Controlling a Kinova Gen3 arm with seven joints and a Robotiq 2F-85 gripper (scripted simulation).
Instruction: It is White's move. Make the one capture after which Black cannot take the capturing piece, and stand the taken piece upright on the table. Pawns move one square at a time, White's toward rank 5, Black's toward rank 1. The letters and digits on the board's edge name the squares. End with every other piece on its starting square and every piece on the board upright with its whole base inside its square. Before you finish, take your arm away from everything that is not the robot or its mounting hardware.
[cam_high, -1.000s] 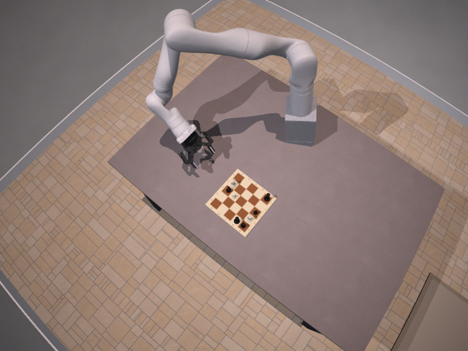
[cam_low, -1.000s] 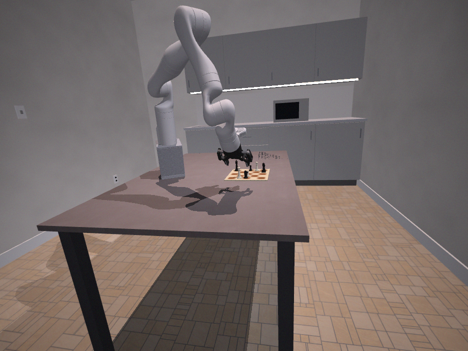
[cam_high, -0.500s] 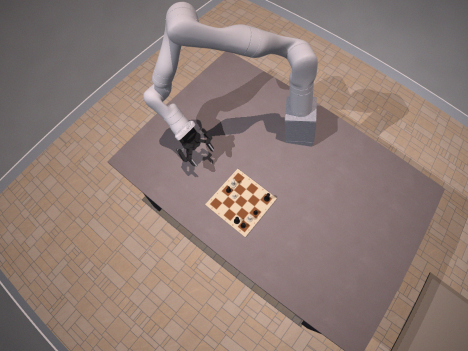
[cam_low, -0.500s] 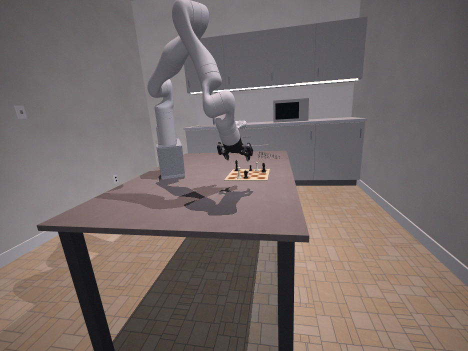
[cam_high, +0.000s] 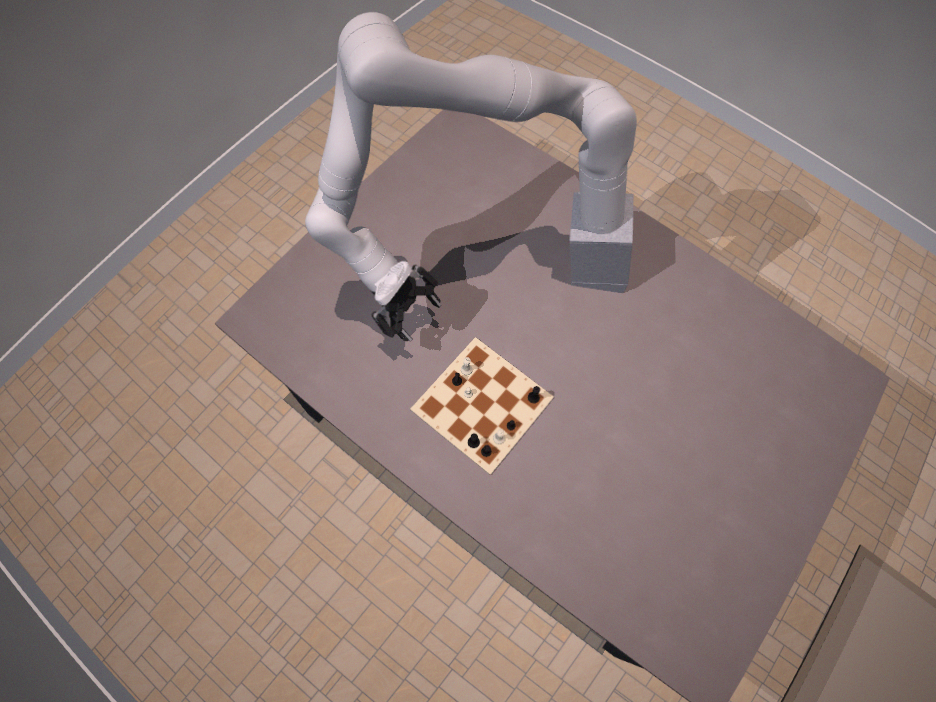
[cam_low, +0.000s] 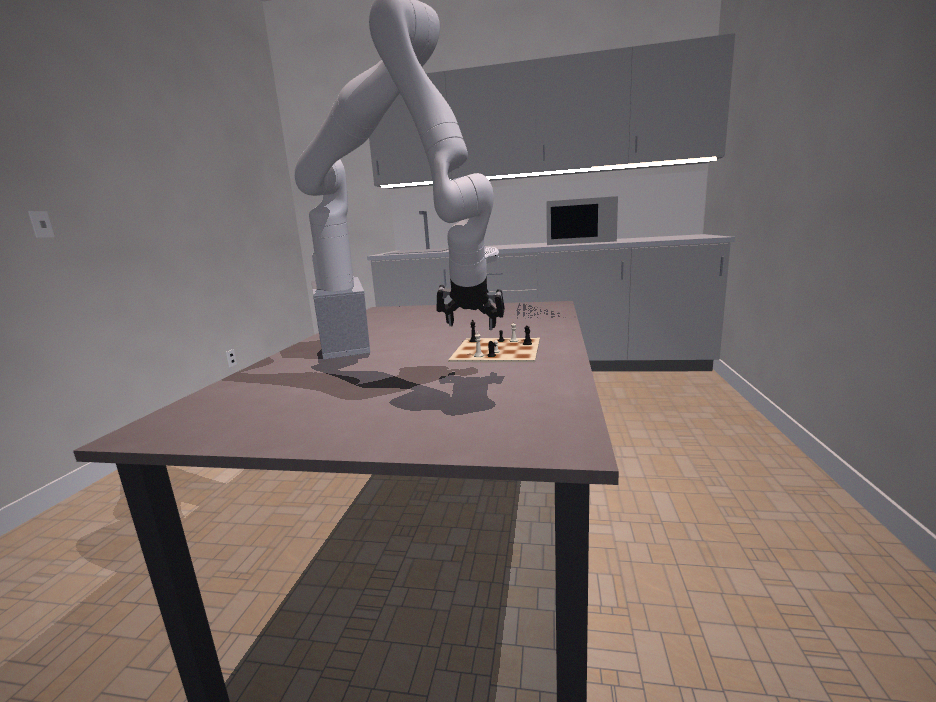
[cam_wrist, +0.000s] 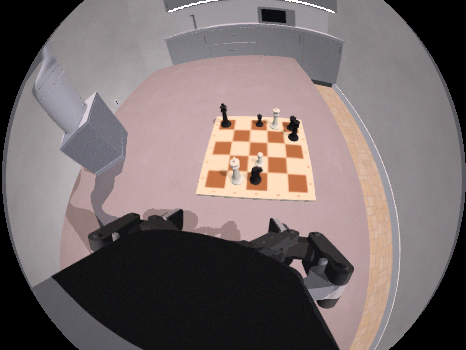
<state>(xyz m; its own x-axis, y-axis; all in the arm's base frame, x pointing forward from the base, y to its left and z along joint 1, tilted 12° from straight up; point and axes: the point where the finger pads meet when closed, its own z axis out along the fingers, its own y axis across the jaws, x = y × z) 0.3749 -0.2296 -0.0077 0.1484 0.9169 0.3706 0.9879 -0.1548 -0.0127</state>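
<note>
Chessboard (cam_high: 434, 396) sits on the brown table (cam_high: 680, 423) just left of centre in your top view, with eight pieces standing on it. You can count five black ones: one near the board's upper-left edge (cam_high: 457, 378), one alone at the right corner (cam_high: 534, 393), one on the lower-right side (cam_high: 511, 426), and a pair of dark shapes at the bottom corner, of which the left one (cam_high: 474, 440) is clearest. The white pieces are three: two close together near the upper-left (cam_high: 467, 367) and (cam_high: 469, 391), and one (cam_high: 499, 436) among the black pieces at the bottom. All look upright, though you cannot read the piece types or the edge letters at this size.

Your pincer (cam_high: 406, 306) hangs above the table, up and left of the board and apart from it, fingers spread wide with nothing between them. In the exterior view it (cam_low: 470, 308) hovers above the pieces' height. The arm's grey pedestal (cam_high: 585, 264) stands in the upper middle of the top view.
</note>
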